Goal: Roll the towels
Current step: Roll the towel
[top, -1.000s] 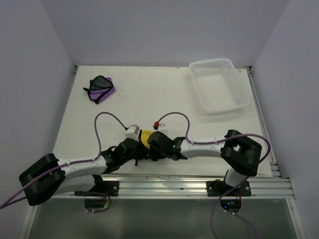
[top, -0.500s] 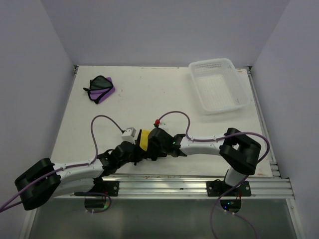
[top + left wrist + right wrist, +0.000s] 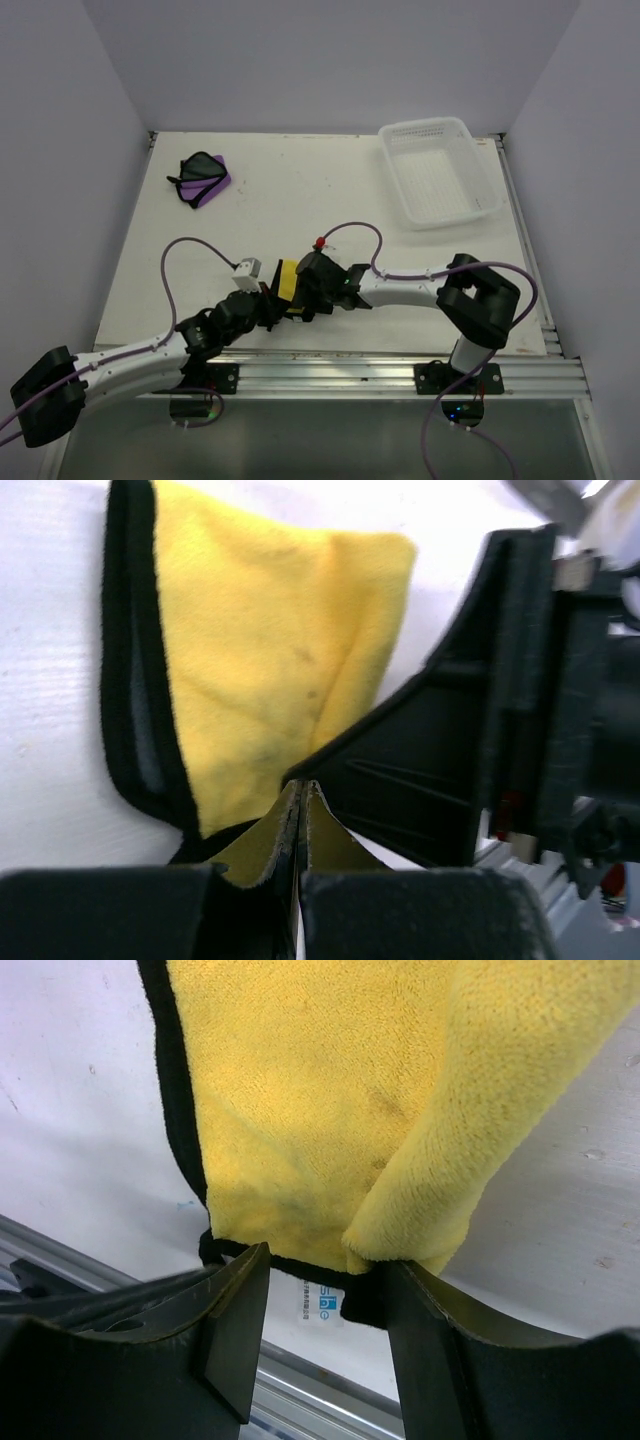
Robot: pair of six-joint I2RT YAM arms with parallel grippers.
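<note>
Left gripper (image 3: 301,792): mine, pressed together on the black-edged corner of the bright yellow soft towel (image 3: 260,670).
Right gripper (image 3: 328,1278): spread astride a folded lobe of it (no clear clamp).
Towel's place: near edge of the white worktop (image 3: 330,200), between my grippers.
Purple soft towel (image 3: 205,178): far left corner, loosely bunched.
Progress: early, I judge; the yellow one is only folded, and neither is rolled.

L claw (image 3: 300,815) pinched, R claw (image 3: 325,1257) ajar
</note>
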